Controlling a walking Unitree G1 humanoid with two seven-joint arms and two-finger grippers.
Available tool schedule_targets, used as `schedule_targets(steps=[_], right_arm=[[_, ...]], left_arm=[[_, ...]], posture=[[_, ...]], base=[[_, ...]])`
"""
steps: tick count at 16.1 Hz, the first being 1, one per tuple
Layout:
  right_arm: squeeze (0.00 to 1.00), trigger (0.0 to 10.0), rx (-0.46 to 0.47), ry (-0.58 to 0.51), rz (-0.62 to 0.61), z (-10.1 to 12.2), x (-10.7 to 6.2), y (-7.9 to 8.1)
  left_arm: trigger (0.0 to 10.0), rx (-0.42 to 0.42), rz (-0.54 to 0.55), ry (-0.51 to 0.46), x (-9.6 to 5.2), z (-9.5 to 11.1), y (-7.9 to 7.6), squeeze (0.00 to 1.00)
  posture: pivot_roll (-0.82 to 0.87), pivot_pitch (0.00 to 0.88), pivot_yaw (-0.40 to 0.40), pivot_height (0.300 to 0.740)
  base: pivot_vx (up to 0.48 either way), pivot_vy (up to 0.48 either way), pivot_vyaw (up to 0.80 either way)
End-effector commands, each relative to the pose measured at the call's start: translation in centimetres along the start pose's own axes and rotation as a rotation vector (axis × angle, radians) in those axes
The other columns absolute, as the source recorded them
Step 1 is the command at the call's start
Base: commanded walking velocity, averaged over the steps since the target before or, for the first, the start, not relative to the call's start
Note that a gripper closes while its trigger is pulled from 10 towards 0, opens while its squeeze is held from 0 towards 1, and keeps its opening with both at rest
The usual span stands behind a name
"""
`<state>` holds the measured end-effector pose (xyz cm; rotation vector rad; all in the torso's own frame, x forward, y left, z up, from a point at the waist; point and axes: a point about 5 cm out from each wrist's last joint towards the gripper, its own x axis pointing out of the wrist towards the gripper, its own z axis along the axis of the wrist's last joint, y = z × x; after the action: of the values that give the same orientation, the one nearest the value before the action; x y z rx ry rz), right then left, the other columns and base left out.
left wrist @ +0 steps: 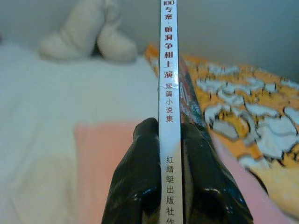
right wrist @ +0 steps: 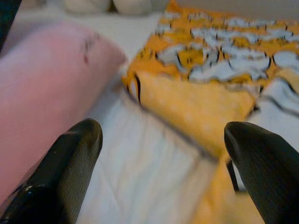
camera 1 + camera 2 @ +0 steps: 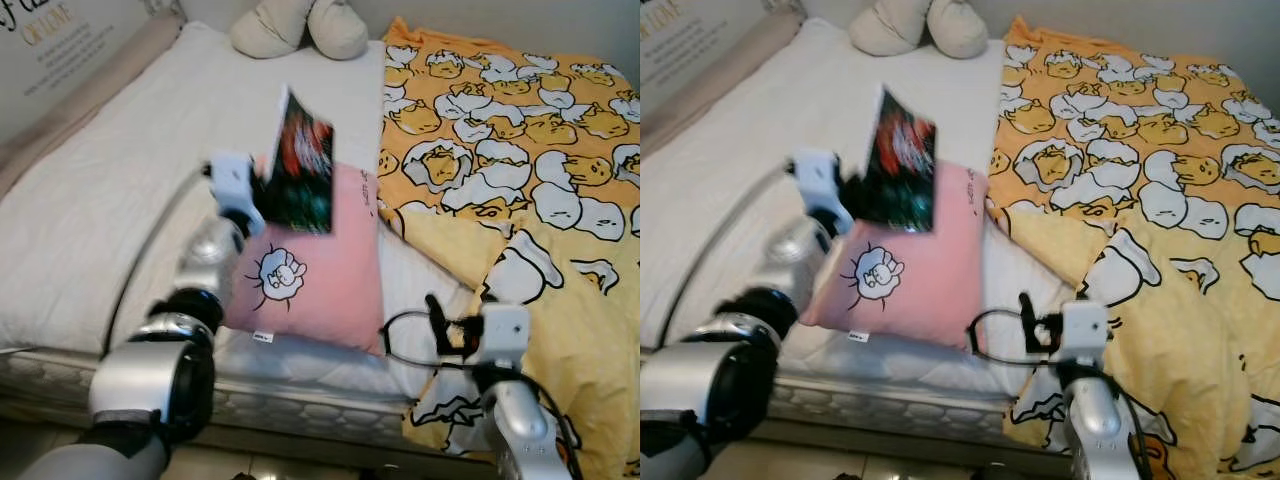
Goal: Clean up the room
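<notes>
Nearest you, the right gripper [image 2: 163, 154] hangs low at the foot edge of the bed [image 3: 90, 200], its two black fingers [image 2: 65, 168] spread wide with nothing between them; past the tips you look onto white sheet, with the pink pillow [image 3: 320, 275] on one side and the folded edge of the yellow blanket [image 3: 560, 150] on the other.

A little further in, your left gripper [image 1: 170, 140] is raised above the pink pillow and pinches a book [image 3: 300, 165] by its spine, one finger [image 1: 135, 177] pressed to each cover. The book is clear of the bedding, held in the air over the pillow's upper left part. Its long axis runs up and away from the gripper, leaning a little toward the head of the bed, so the lower end sits in the fingers and the free top end points up. The dark, red-splashed cover faces the robot's right; the white spine (printed with Chinese characters) faces back along the wrist.

Beyond the pillow the white sheet stretches on your left and the egg-cartoon yellow blanket covers the right half. At the far end, a cream plush toy [image 3: 300, 25] lies against the wall.
</notes>
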<state>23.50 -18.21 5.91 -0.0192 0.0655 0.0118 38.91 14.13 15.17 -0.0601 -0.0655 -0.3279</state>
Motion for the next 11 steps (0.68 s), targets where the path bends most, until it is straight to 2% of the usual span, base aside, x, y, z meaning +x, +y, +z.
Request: schedule_targets(steps=[1, 2, 5, 7, 9, 11], right_arm=[[0.0, 10.0, 0.022, -0.065, -0.014, 1.6, 0.6, -0.1], [0.0, 10.0, 0.034, -0.093, -0.019, 2.2, 0.9, -0.1], [0.0, 10.0, 0.053, -0.14, -0.013, 3.4, 1.6, 0.3], [0.0, 10.0, 0.063, -0.135, -0.014, 3.2, 1.7, 0.3], [0.0, 10.0, 0.074, -0.118, -0.026, 2.8, 1.7, 0.1], [0.0, 10.0, 0.073, -0.117, -0.026, 2.8, 1.7, 0.1]], left_arm=[[0.0, 0.005, -0.045, -0.048, 0.4, 1.0, -0.6, 0.0], [0.0, -0.024, -0.048, -0.066, 0.4, 1.1, -0.7, 0.0], [0.0, -0.023, -0.053, -0.085, 0.2, 0.9, -1.0, 0.0], [0.0, 0.019, -0.09, -0.071, 0.1, 0.6, -1.3, 0.0], [0.0, 0.059, -0.118, -0.049, 0.0, 0.7, -0.9, 0.0], [0.0, 0.066, -0.119, -0.045, 0.0, 0.7, -0.8, 0.0]], posture=[[-0.07, 0.0, 0.033, 0.732], [-0.07, 0.0, 0.04, 0.732], [-0.06, 0.0, 0.038, 0.732], [-0.04, 0.0, 0.034, 0.732], [-0.04, 0.0, 0.031, 0.732], [-0.04, 0.0, 0.031, 0.732]], base=[[0.0, 0.48, 0.0], [0.0, 0.48, 0.0], [0.0, 0.48, 0.0], [0.0, 0.48, 0.0], [0.0, 0.48, 0.0], [0.0, 0.48, 0.0]])
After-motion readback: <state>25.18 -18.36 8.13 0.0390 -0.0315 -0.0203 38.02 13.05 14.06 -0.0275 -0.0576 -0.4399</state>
